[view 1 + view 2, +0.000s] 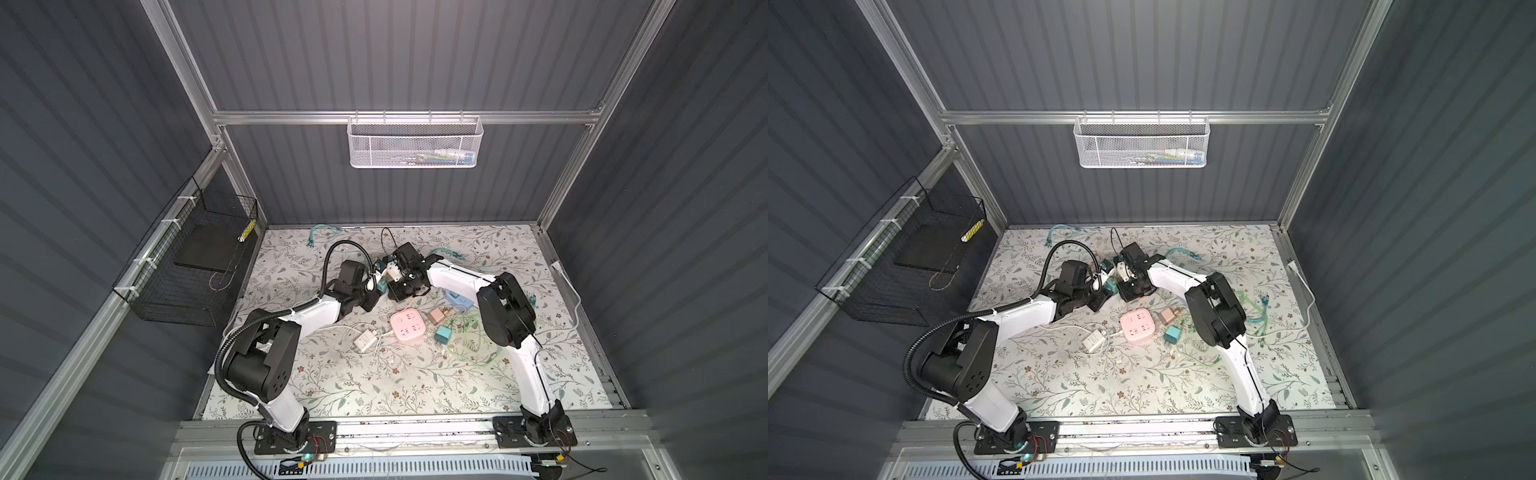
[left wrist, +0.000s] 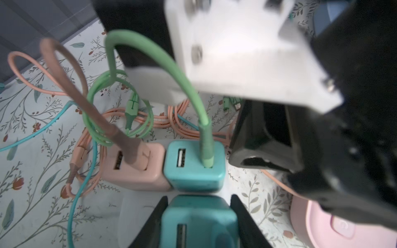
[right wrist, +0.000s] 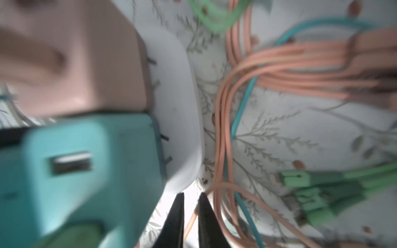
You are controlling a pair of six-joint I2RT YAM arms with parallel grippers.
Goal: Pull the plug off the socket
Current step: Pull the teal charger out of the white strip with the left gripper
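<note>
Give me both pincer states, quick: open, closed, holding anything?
Left pincer: closed on a teal plug.
Right pincer: closed, holding nothing.

Both top views look steeply down from high above the front edge of the desk (image 1: 374, 386) toward the back wall (image 1: 395, 62), far enough to hold the whole desk; they share nearly all of it. The left wrist view looks along its jaws, very close over a teal plug (image 2: 199, 223) held there, a second teal plug (image 2: 194, 165) and a pink plug (image 2: 133, 169). The right wrist view, closer and blurred, meets those last two from the side, against the socket (image 3: 178, 107)
</note>
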